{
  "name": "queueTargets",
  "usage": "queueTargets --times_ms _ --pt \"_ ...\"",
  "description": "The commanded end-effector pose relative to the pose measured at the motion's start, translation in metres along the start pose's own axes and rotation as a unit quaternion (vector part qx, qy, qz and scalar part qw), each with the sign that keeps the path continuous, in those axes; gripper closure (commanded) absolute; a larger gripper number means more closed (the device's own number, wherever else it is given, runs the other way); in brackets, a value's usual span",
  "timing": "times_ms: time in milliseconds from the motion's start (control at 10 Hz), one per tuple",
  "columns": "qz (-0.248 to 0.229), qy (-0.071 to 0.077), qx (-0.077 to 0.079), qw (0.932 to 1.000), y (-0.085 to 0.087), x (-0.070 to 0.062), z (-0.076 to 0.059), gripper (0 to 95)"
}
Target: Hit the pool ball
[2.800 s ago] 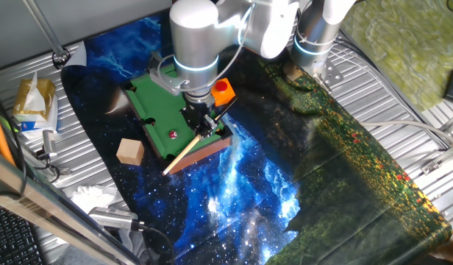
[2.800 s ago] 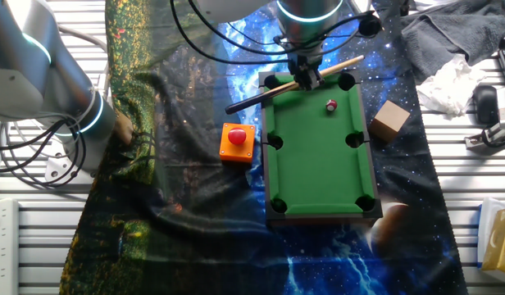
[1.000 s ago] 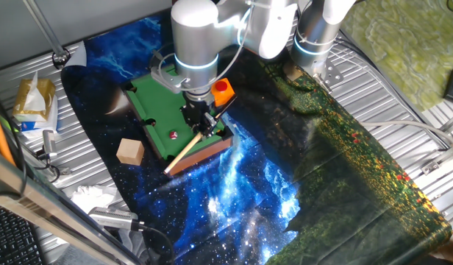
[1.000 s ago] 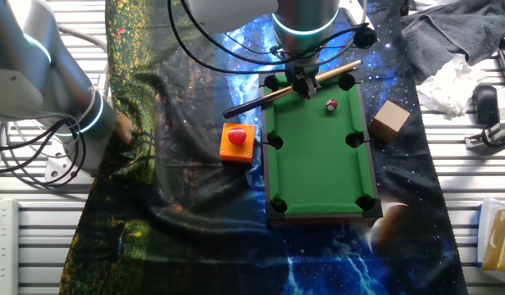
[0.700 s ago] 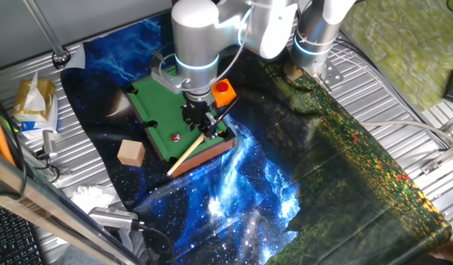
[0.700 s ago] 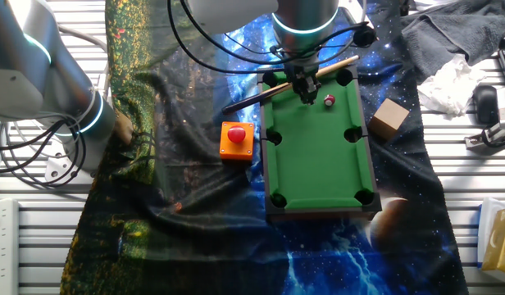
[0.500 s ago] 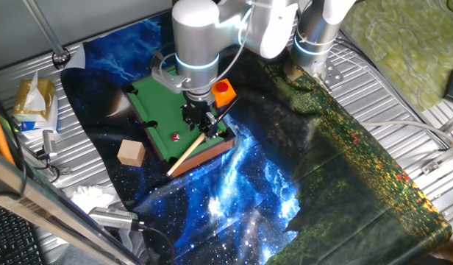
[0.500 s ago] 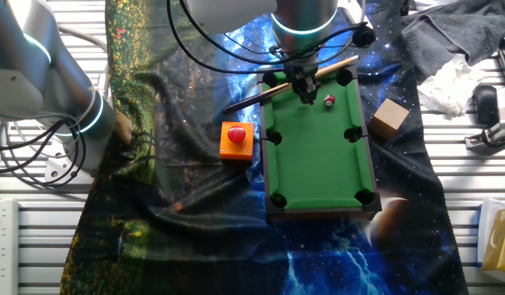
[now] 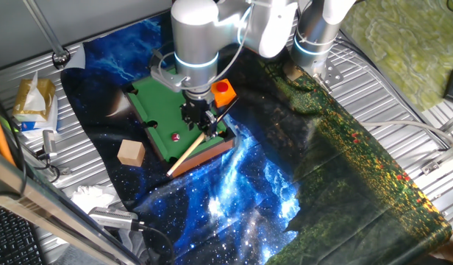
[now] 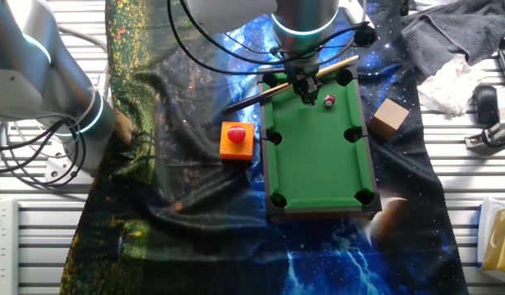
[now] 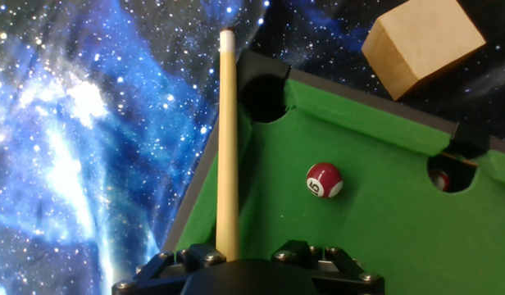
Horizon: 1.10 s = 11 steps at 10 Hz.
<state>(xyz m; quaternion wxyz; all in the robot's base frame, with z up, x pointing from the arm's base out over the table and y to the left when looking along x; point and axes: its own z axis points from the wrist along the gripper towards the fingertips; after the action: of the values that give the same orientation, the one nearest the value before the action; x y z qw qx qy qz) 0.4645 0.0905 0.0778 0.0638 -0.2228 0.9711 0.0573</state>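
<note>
The pool ball [image 11: 324, 180] is small, glossy red with a white numbered spot. It lies on the green felt of the mini pool table [image 11: 384, 221], to the right of the wooden cue stick [image 11: 228, 139]. It also shows in one fixed view [image 9: 176, 136] and in the other fixed view [image 10: 329, 100]. My gripper [image 11: 246, 260] is open around the cue stick, which lies along the table's end rail, apart from the ball. The gripper [image 9: 199, 121] hangs over the table's end [image 10: 304, 86]. A darker maroon ball [image 11: 441, 180] sits in a side pocket.
A tan wooden cube [image 10: 388, 120] stands on the starry cloth beside the table and shows in the hand view [image 11: 422, 41]. An orange block with a red button [image 10: 237, 140] stands on the table's other side. A second robot arm [image 10: 64, 98] stands by the cloth's edge.
About a second ago the pool table, the ball and the cloth shifted a little under my gripper and the cue. Over the last half second my gripper's fingers have opened.
</note>
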Motion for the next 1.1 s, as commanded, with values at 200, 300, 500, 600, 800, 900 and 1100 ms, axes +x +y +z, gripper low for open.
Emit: queueTargets --times_ms 200,300,500,600,800,900,1100 --pt "-0.003 0.000 -0.003 1.0000 -0.003 0.002 -0.015 38.0" --pt "-0.002 0.000 -0.004 1.0000 -0.002 0.001 -0.020 38.0" --pt "0.005 0.002 -0.003 1.0000 0.001 0.000 -0.035 38.0" --pt "0.006 0.002 -0.003 1.0000 0.002 0.000 -0.040 57.0" --pt "0.004 0.004 0.003 1.0000 0.005 -0.001 -0.050 95.0" --pt "0.002 0.003 0.001 1.0000 0.006 0.000 -0.055 95.0" --pt "0.010 0.010 0.003 0.9999 0.009 -0.001 -0.063 95.0"
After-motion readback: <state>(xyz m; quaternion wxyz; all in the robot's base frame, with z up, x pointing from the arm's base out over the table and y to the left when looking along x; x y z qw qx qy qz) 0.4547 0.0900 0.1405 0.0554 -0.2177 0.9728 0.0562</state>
